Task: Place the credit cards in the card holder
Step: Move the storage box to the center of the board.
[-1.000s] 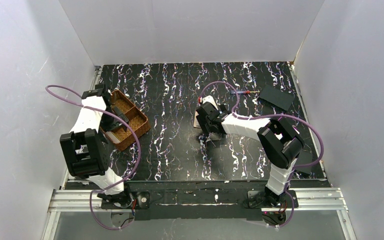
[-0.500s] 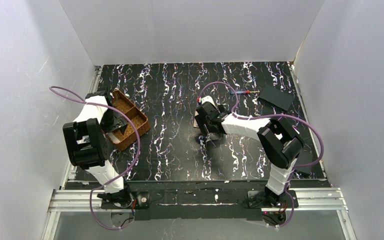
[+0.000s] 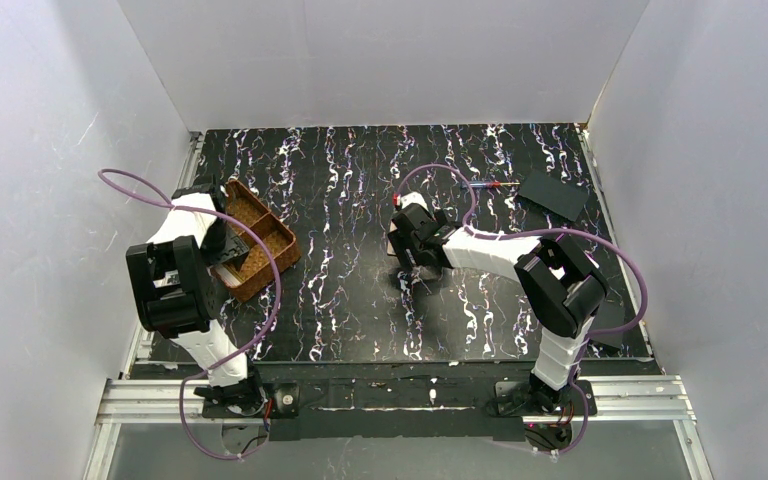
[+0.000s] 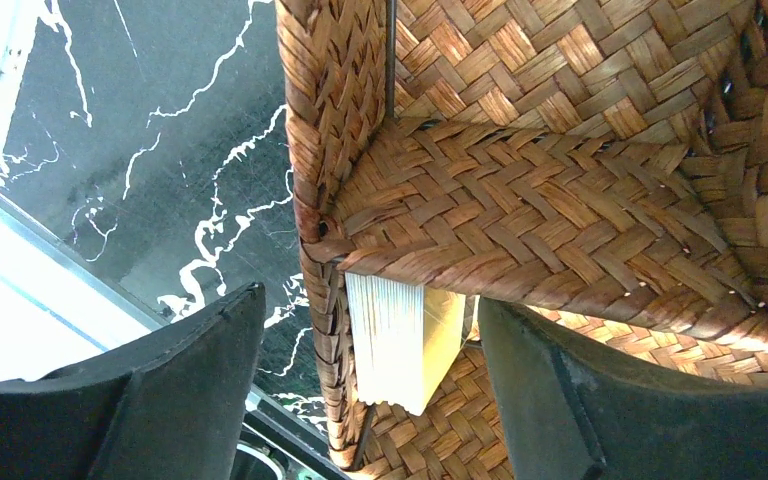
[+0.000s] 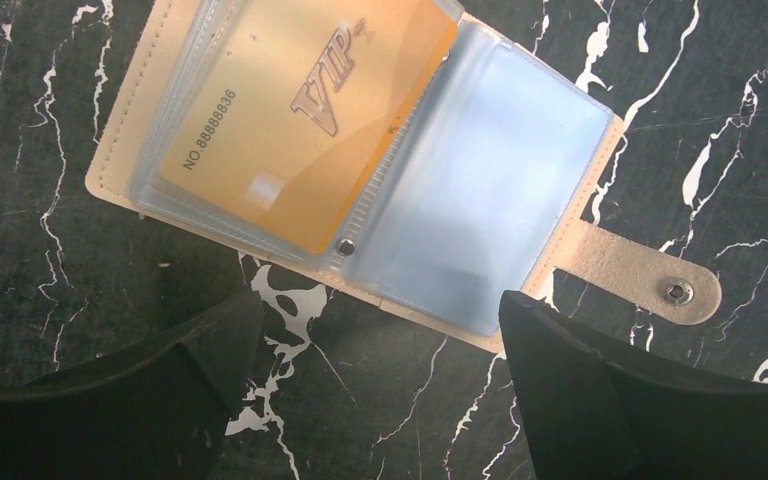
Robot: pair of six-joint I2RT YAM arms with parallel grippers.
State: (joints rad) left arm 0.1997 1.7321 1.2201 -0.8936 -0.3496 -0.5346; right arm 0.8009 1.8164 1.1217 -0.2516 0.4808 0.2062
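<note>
The card holder [image 5: 360, 170] lies open on the black marble table. A gold VIP credit card [image 5: 300, 110] sits in its left clear sleeve; the right bluish sleeve [image 5: 490, 200] looks empty, and the snap tab [image 5: 650, 275] points right. My right gripper [image 5: 380, 390] is open and empty just beside the holder's near edge; in the top view it [image 3: 407, 243] covers most of the holder [image 3: 393, 238]. A stack of credit cards [image 4: 400, 345] stands on edge in the woven tray [image 4: 520, 190]. My left gripper [image 4: 370, 400] is open, its fingers astride the stack and the tray wall.
The brown woven tray [image 3: 282, 240] stands at the left, near the side wall. A black flat plate [image 3: 552, 194] and a thin pen-like stick [image 3: 485, 186] lie at the back right. Another dark plate [image 3: 612, 320] lies by the right arm.
My left arm has swung and brought its gripper down into the tray's near compartment over the stack. The right gripper has stayed over the card holder.
</note>
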